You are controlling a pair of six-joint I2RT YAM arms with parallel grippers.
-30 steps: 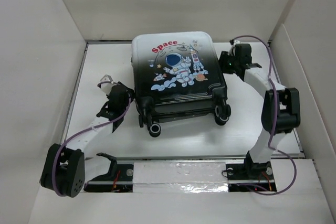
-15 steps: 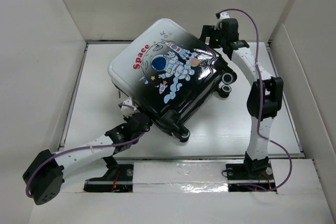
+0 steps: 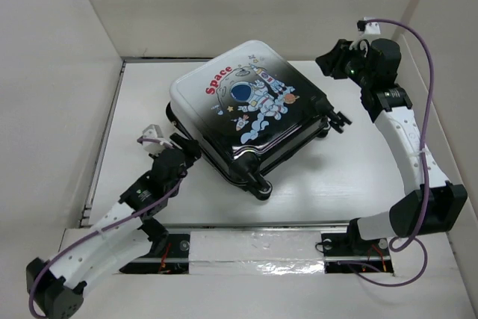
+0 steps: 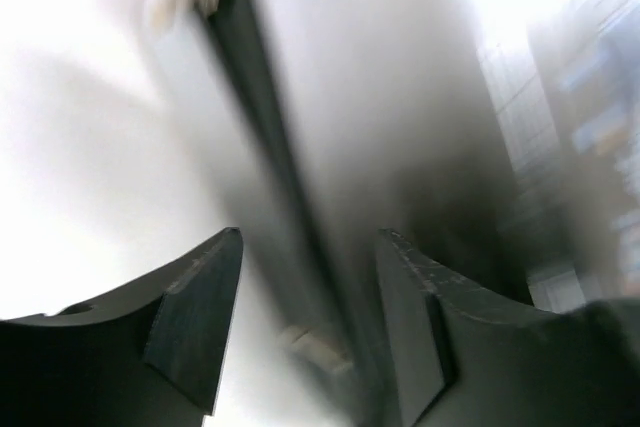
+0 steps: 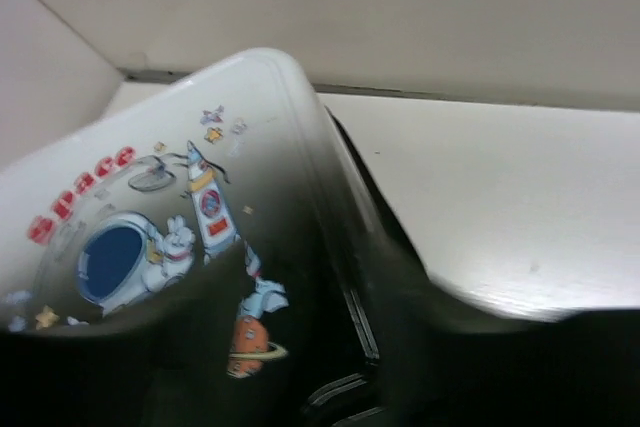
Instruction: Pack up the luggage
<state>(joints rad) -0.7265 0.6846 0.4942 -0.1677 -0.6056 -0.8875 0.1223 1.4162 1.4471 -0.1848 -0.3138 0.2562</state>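
The luggage lies shut and flat on the white table, turned at an angle with its white end to the far left and its wheels to the near right. My left gripper sits low against its near-left side. In the left wrist view the left gripper is open, its fingers apart with the blurred zipper seam beyond them. My right gripper hovers off the far-right corner. In the right wrist view the right gripper shows blurred dark fingers apart above the luggage.
White walls close in the table on the left, back and right. A taped rail with both arm bases runs along the near edge. Bare table lies right of the luggage.
The luggage has been turned counterclockwise from square to angled. My left gripper has shifted to its near-left side. The right arm has swung up and right, away from the shell.
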